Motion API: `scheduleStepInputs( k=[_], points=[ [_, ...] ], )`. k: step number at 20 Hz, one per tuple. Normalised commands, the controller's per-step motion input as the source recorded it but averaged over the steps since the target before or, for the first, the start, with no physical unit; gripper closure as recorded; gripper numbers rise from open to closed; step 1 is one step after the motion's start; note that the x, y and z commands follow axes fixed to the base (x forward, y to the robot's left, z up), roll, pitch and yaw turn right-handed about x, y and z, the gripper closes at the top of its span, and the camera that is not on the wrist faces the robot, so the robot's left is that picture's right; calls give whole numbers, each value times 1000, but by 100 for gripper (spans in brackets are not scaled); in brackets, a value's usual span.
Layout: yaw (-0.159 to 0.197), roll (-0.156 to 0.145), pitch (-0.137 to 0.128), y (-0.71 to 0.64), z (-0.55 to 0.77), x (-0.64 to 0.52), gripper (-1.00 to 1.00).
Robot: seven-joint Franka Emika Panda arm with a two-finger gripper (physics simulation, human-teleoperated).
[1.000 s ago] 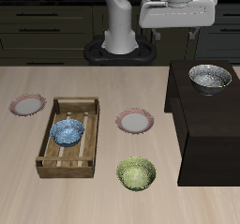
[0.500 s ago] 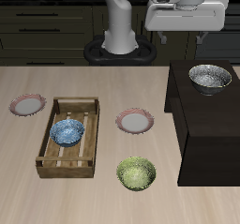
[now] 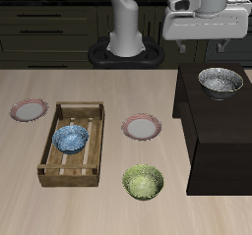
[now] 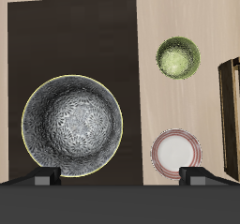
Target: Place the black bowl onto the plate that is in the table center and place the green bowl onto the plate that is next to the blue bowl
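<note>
While the black bowl [image 3: 220,81] sits untouched on the tall dark-brown block [image 3: 212,141] at the far side of the table [image 3: 118,214], the gripper [image 3: 218,44] hangs high above it, empty — its fingers [image 4: 42,177] show spread wide apart in the wrist view, with nothing between them. Out on the open tabletop, the central plate [image 3: 142,128] waits bare, just beside the wooden crate [image 3: 71,144] that holds the blue bowl [image 3: 71,138]; the green bowl [image 3: 144,182] rests nearer the front edge, and a second plate [image 3: 29,109] lies beyond the crate's other side. The step in hand looks like the approach to the black bowl. Done well, it would mean a straight descent with one finger inside the rim and one outside, closing on the wall rather than the slick silver curve — then a lift clear of the block before crossing to the central plate.
</note>
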Motion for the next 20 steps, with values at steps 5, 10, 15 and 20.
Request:
scheduleStepInputs(
  k=[5, 10, 15, 20],
  points=[
    [-5, -13, 43, 11, -241, 157, -100],
    [17, 1, 23, -18, -269, 56, -100],
    [20, 24, 38, 47, -346, -24, -100],
    [11, 21, 32, 21, -268, -19, -100]
  ],
)
